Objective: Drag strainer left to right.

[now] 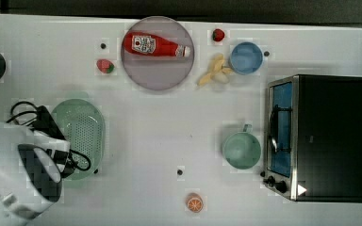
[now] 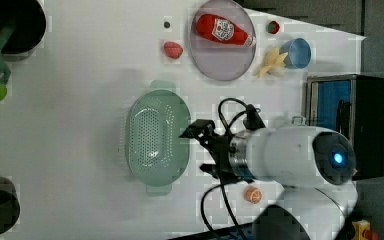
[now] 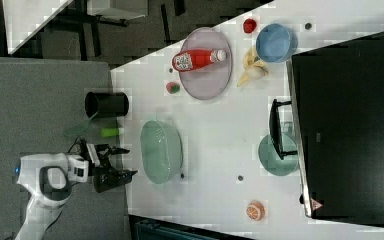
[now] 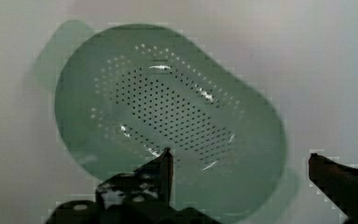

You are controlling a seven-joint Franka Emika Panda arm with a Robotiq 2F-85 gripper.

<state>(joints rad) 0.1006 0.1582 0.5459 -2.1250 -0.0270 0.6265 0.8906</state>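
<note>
Spread wide and holding nothing, the gripper (image 2: 200, 150) is seen above the table (image 1: 146, 141), over the strainer's (image 1: 82, 132) rim on the arm's side; in the wrist view one black finger (image 4: 161, 170) is seen over the strainer's wall and the other off past its rim (whether either touches cannot be told). Going from the top view's left to its right: the strainer lies at the left side of the table, partly covered by the arm and its cables; a strawberry (image 1: 105, 66) is seen beyond it; a plate (image 1: 158, 75) with a ketchup bottle (image 1: 155, 45) lying on it follows; an orange slice (image 1: 194, 203) lies near the bottom edge; a banana (image 1: 215, 69) lies just beside a blue bowl (image 1: 246, 58); a green mug (image 1: 241, 149) stands close to the oven (image 1: 323, 138) at the right.
</note>
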